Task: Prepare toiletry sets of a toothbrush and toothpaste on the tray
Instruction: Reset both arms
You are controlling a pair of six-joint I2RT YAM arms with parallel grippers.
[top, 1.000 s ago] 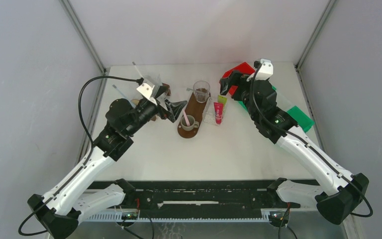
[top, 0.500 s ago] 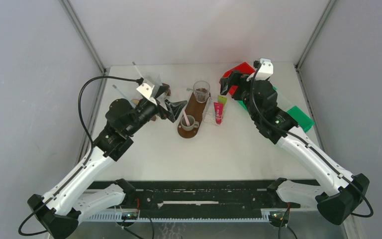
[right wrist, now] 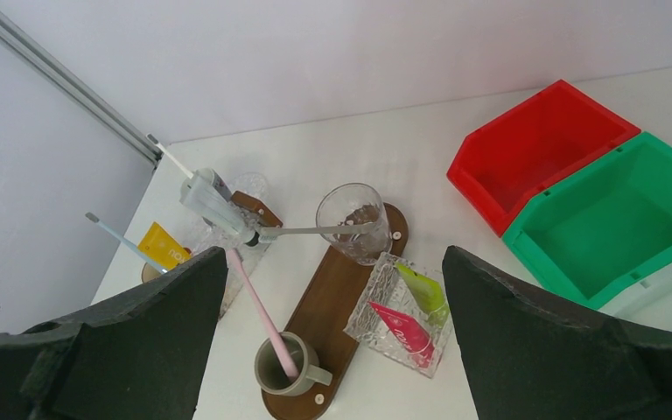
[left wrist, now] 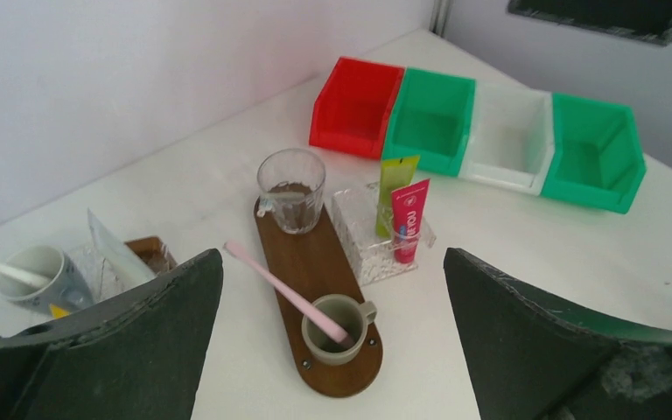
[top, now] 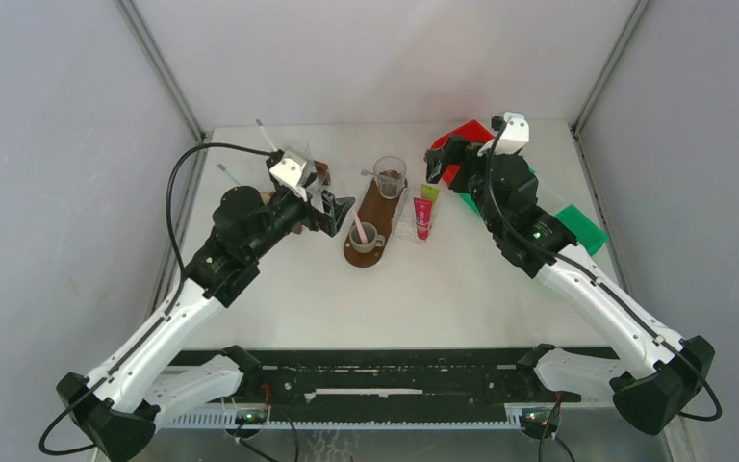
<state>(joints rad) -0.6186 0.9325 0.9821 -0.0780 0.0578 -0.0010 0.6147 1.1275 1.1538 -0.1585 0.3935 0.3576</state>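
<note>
From above, the brown tray (top: pixel 377 207) runs up-frame at center. The pink toothbrush (top: pixel 358 227) leans up-left from a grey cup (top: pixel 366 238) at its lower end. Just right, pink toothpaste (top: pixel 422 218) and green toothpaste (top: pixel 429 193) lie near-vertical in a clear dish (top: pixel 406 223). The left gripper (top: pixel 339 210) hangs left of the tray and the right gripper (top: pixel 435 171) above the tubes; both are spread wide and empty.

Left wrist: the 2 tubes lean with flat ends up, and a glass (left wrist: pixel 291 188) stands on the tray's far end.

Right wrist: red bin (right wrist: pixel 538 149) at upper right.
</note>
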